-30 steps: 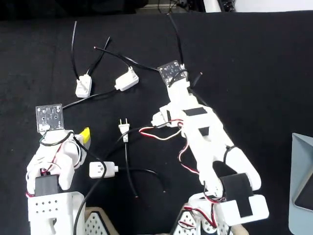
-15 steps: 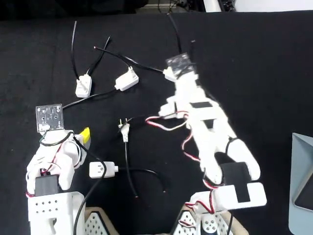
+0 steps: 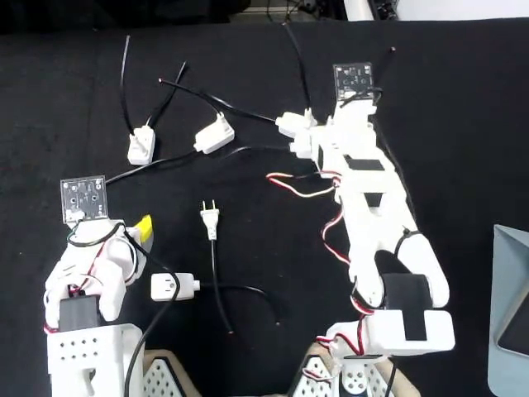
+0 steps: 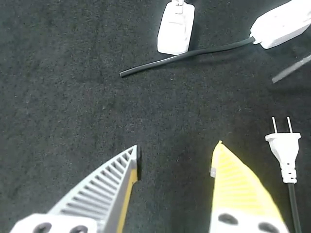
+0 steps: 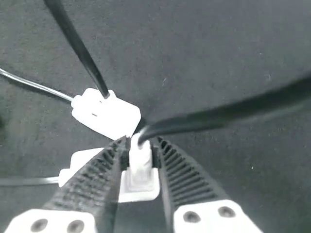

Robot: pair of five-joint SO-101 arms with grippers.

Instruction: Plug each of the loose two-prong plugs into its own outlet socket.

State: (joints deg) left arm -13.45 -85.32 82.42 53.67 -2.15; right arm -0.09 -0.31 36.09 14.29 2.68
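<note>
White plug (image 5: 141, 166) in right pincer (image 5: 141, 142), maybe touching socket (image 5: 108, 112), left pincer (image 4: 177, 146) spread

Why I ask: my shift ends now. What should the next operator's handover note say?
Left gripper: open, empty, above the black cloth, beside the loose white two-prong plug on a black cord.
Right gripper: shut on a second white plug, far across the table, next to a white corded block, probably a socket.
Other white socket blocks: two far left, one by the left arm.
Done: one plug grasped; three others already seated.
To do: seat the held plug, then fetch and plug in the loose one.
</note>
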